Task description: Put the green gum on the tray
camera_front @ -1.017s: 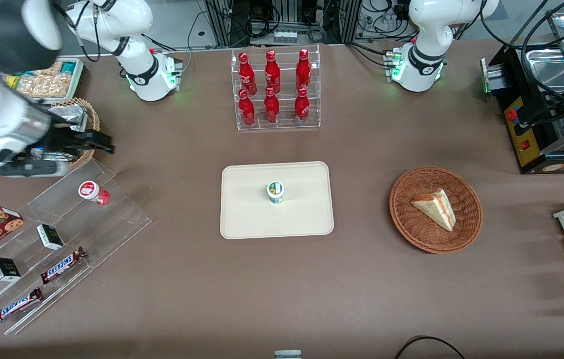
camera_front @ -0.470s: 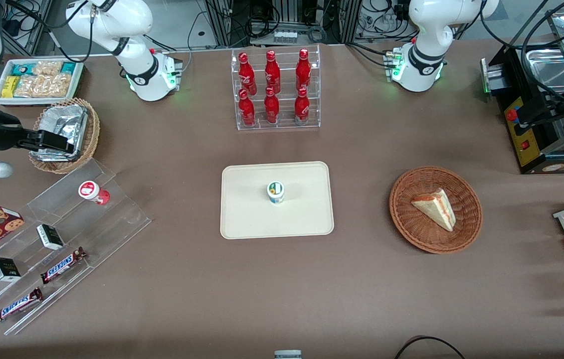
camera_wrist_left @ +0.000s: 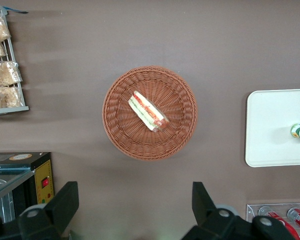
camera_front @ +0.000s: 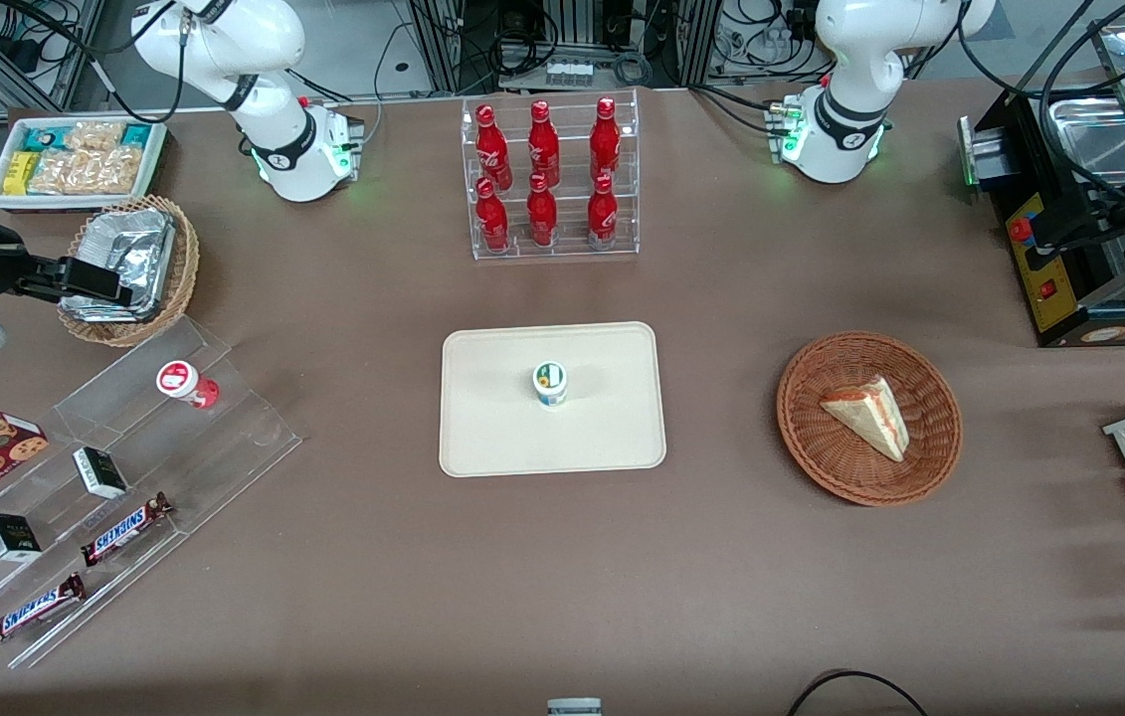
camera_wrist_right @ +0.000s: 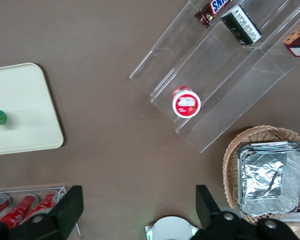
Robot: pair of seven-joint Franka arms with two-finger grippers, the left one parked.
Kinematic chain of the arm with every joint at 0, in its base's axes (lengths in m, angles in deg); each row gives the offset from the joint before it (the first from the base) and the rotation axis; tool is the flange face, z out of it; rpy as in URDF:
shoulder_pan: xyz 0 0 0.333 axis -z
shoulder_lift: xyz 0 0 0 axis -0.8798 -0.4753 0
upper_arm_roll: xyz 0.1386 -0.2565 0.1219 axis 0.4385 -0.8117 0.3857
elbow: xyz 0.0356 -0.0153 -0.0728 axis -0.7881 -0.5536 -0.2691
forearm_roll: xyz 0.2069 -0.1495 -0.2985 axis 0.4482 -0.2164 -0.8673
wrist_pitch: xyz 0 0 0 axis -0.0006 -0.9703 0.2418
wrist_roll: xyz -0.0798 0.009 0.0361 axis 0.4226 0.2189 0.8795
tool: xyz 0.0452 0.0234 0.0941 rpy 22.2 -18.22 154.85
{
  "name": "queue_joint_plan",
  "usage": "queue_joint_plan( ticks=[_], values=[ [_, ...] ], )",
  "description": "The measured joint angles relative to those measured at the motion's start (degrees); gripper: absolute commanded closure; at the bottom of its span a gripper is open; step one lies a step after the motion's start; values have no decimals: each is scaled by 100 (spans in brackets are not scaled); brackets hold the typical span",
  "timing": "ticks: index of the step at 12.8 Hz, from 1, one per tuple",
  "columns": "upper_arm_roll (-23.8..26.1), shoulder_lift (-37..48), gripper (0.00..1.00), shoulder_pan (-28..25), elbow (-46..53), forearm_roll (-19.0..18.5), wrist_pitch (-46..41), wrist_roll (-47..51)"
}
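Brown tabletop, and I see the green gum (camera_front: 550,384) standing upright on the tray (camera_front: 482,438), apparently placed. My gripper (camera_front: 96,283) hangs by the foil basket (camera_front: 129,268), fingers spread, holding nothing; I judge nothing remains.

The green gum (camera_front: 550,383) has a white body, a bluish-green label and a green-and-white lid. Under it lies the plain beige tray (camera_front: 492,428) on a dull brown table (camera_front: 721,597). At ten o'clock from the tray hangs the black gripper (camera_front: 104,283), over a tan woven basket (camera_front: 186,261) with crinkled silver foil (camera_front: 129,244).
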Motion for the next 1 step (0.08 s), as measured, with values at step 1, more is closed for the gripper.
queue_joint_plan(
  ticks=[1],
  values=[
    [4,-1,0,-7,16,-85,0,0]
  ],
)
